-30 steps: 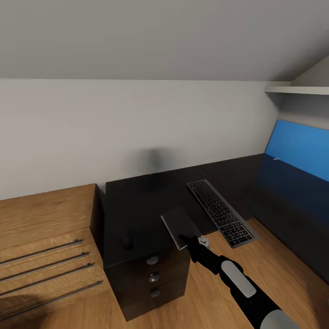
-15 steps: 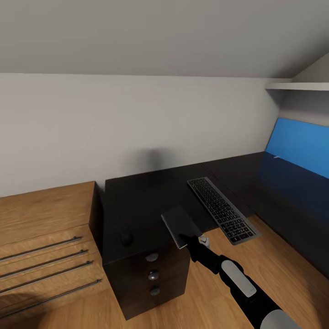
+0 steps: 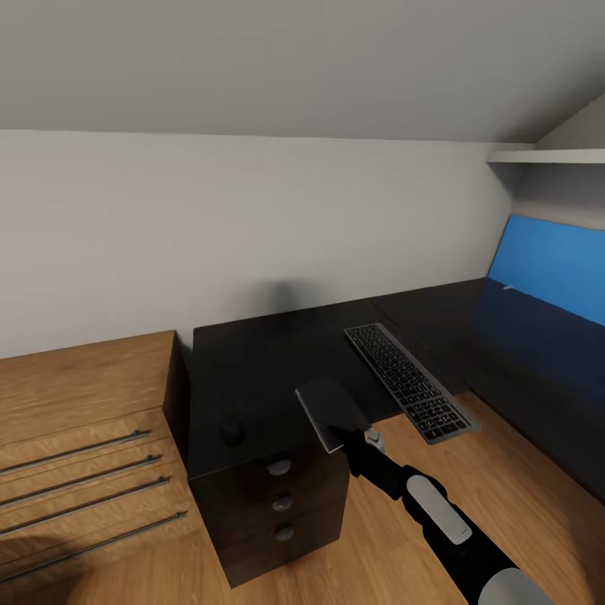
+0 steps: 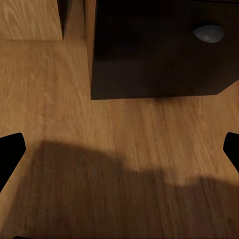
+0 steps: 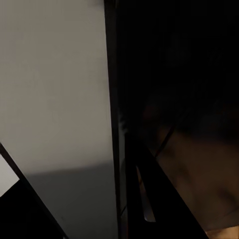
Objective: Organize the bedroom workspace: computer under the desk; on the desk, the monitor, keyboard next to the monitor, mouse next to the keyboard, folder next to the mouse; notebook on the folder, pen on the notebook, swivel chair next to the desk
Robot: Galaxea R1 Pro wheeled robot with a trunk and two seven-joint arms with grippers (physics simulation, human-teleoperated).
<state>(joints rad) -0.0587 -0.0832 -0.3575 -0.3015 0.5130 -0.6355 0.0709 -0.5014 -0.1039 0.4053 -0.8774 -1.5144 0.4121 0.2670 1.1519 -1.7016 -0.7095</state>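
Right now the right gripper [image 3: 340, 437] grips the notebook [image 3: 331, 409] by its near corner, jaws clamped on the grey cover, and holds it tilted above the front edge of the table [image 3: 277, 357], a glossy black top. From the notebook, the keyboard [image 3: 407, 381] lies at about two o'clock, slanted, its near end jutting past the table's front edge over the wood floor [image 3: 504, 470]. The mouse [image 3: 233, 433] sits at about nine o'clock from the notebook, near the front left corner of the top, well apart from the keyboard. Under that corner stands a black drawer unit [image 3: 281, 504] with three round knobs. At nine o'clock from the table is a low oak cabinet [image 3: 84, 445] with long bar handles. A bright blue panel [image 3: 550, 269], possibly the folder, shows at three o'clock by the far wall, beneath a white shelf [image 3: 546, 157].

In the left wrist view the left gripper's fingertips [image 4: 11, 149] stand wide apart over the floor, nothing between them, near the dark drawer unit. The right wrist view shows the notebook's grey cover [image 5: 55, 109] close up.
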